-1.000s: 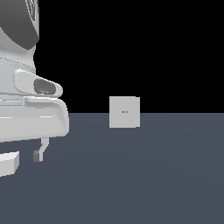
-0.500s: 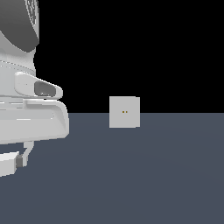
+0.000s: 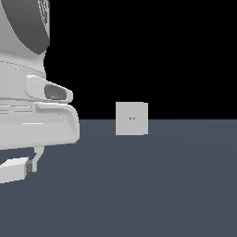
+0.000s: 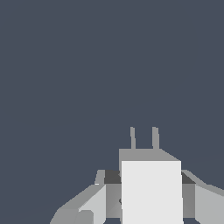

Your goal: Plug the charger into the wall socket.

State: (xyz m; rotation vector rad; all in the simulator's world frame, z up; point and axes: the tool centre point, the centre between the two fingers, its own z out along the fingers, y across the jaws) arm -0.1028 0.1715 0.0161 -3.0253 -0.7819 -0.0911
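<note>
The charger (image 4: 151, 192) is a plain off-white block with two prongs, seen in the wrist view between my fingers. My gripper (image 4: 148, 178) has a finger pressed against each side of it and is shut on it. In the exterior view the charger (image 3: 13, 170) sits low at the exterior view's left edge, under the arm's bulky white body, with one finger (image 3: 32, 164) at its end. The wall socket (image 3: 132, 118) is a light-grey upright square plate with two tiny yellowish holes. It hangs above the floor well to the exterior view's right of the charger.
The arm's large white body (image 3: 32, 92) fills the exterior view's left side. The dark grey floor (image 3: 162, 185) stretches between the charger and the socket. The wrist view shows only floor (image 4: 87, 65) beyond the prongs.
The finger moved to the exterior view's left, then came back right against the charger. The charger now sits a little further right and higher than before.
</note>
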